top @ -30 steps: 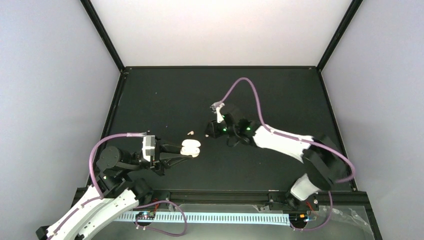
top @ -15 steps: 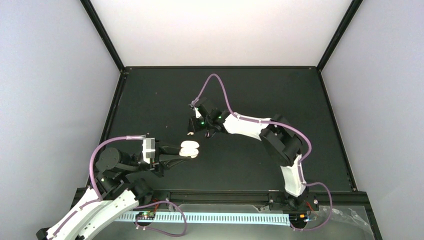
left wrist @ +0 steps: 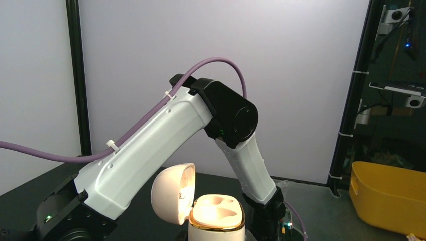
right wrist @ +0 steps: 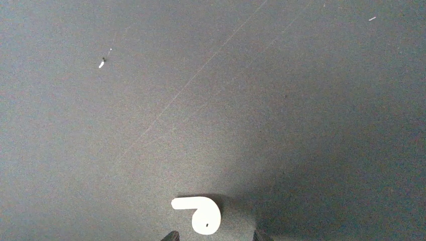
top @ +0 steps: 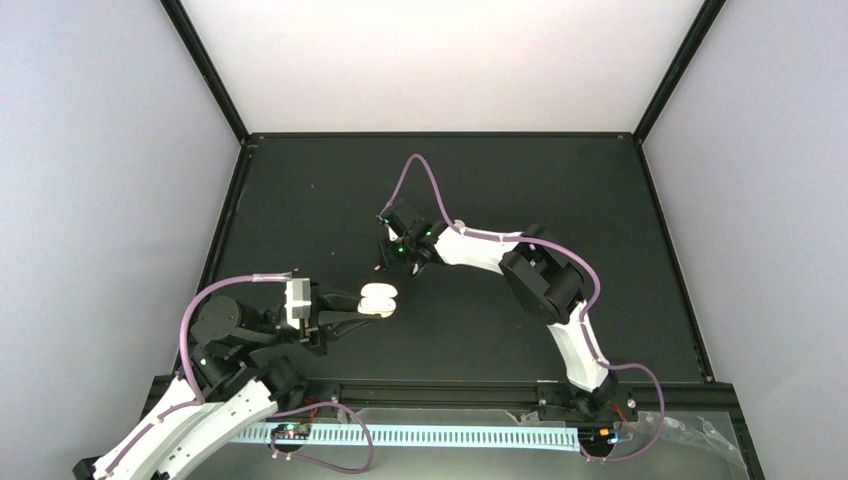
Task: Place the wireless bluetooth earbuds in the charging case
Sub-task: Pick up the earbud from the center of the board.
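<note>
Earbud [right wrist: 198, 217] now beneath right tool [right wrist: 216, 238]

Place: robotics lab, a closed test cell
Enclosure: black frame posts [top: 205, 70] around plain pale walls [top: 100, 200]
Work surface: matte black table [top: 300, 190], white robot arms [top: 190, 430] bolted to a rail [top: 450, 390] at its near edge
Beyond: yellow bin [left wrist: 387, 196], cabled equipment [left wrist: 397, 89]

1. Case [top: 380, 299] above the table [top: 600, 200], a little left of the middle, gripped by the left gripper [top: 352, 304] from the left.
2. Earbud [right wrist: 201, 216] flat on the table just beyond the case, apart from it.
3. Right gripper [right wrist: 213, 236] above the earbud, one finger at each side.
</note>
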You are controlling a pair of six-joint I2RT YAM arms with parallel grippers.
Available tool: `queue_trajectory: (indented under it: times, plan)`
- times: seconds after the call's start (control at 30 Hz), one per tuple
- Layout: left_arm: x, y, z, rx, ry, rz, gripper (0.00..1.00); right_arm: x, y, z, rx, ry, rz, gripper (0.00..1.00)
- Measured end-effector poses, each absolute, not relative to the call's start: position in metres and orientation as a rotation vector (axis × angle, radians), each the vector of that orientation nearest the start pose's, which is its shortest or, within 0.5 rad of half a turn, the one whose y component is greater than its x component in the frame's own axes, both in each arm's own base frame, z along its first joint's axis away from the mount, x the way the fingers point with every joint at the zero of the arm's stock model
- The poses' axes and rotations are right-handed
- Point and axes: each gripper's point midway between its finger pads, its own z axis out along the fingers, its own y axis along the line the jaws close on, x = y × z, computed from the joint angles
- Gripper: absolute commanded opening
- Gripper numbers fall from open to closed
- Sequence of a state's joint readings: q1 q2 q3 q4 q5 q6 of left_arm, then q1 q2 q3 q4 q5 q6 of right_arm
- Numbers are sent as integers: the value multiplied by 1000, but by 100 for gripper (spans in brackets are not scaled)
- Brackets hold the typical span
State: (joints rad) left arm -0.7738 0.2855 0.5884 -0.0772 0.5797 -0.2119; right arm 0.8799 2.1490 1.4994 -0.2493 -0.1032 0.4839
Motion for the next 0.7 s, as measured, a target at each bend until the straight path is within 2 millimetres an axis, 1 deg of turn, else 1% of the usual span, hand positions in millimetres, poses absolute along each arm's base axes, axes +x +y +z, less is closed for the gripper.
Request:
queue_trajectory:
  times: [0.13, 0.27, 0.43, 0.7]
  plan:
    - [72, -202, 368, 888, 1191, -1197, 2, 338, 436, 43, -560, 2540, 669, 37]
    - [72, -202, 368, 888, 1191, -1196, 2, 341, 438, 44, -562, 2537, 664, 34]
    - [72, -201, 368, 886, 1192, -1195, 2, 343, 440, 37, -566, 2544, 653, 32]
    - [72, -201, 368, 886, 1191, -1194, 1, 344, 444, 37, -571, 2540, 655, 28]
